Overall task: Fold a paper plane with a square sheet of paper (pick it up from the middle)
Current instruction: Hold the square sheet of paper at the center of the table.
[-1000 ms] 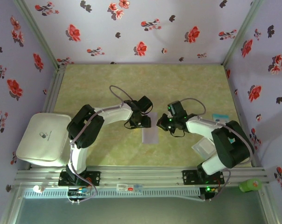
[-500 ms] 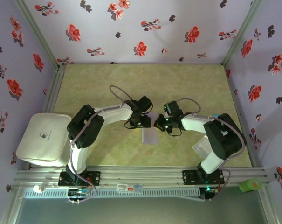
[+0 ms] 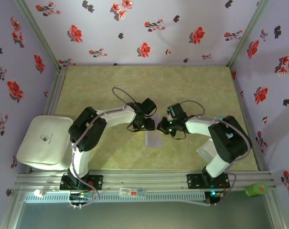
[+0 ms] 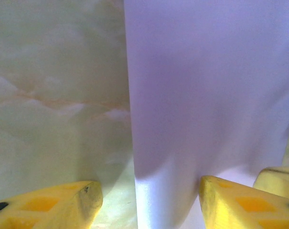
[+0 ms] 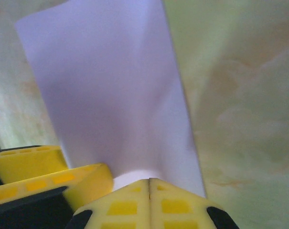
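left wrist view: the folded sheet of paper point(image 4: 206, 95) is a plain pale lavender strip, smooth and unmarked, with a straight left edge running up the frame. it lies flat on the marbled green worktop point(image 4: 53, 95), and its near end is paler. the left tool point(image 4: 150, 187) is open, with one yellow finger on the bare worktop and the other over the paper.

from the right wrist the sheet point(image 5: 111, 86) is a tall, narrow rectangle with a faint crease down it. its near end lies flat and white under the right tool point(image 5: 149, 183), whose fingertips are pressed together on it.

from the top external camera the paper point(image 3: 155, 139) sits mid-worktop point(image 3: 111, 86), just below the left tool point(image 3: 150, 127) and right tool point(image 3: 159, 129), which nearly meet above it. a whitish plastic square point(image 3: 207, 150) lies well to the right.
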